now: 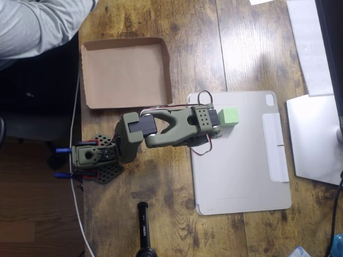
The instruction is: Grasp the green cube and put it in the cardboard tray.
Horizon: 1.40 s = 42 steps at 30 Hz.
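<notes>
The green cube (229,115) sits on the top left part of a flat grey tablet case, its left face right up against the olive-green arm's gripper (216,119). The arm reaches rightward from its base at the table's left edge. Its wrist block covers the fingers from above, but they are shut and not around the cube. The cardboard tray (126,72) lies up and to the left of the gripper, near the table's left edge, with nothing in it.
The grey tablet case (241,160) covers the table's right-centre. White sheets and a white slab (316,139) lie along the right edge. A black cylinder (143,230) stands at the bottom. A person's grey sleeve (37,24) is at top left.
</notes>
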Motion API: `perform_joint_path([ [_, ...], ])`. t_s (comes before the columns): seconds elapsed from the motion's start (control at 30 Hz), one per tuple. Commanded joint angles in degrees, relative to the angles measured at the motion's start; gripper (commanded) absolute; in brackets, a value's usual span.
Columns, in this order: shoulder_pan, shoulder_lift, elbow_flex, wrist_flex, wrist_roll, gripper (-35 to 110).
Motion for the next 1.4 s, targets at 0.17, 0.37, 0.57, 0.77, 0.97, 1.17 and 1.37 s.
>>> perform_joint_path([
  [0.17,0.4,15.6,-0.1,0.6,6.5,0],
  [0.37,0.4,15.6,-0.1,0.6,6.5,0],
  [0.57,0.4,15.8,-0.1,0.6,6.5,0],
  [0.77,0.4,16.1,-0.1,0.6,6.5,0],
  [0.97,1.6,18.4,-1.6,0.4,5.4,0],
  [1.17,3.7,6.9,-11.2,0.5,4.2,0],
  [1.37,5.4,0.0,-25.3,0.7,5.1,0],
])
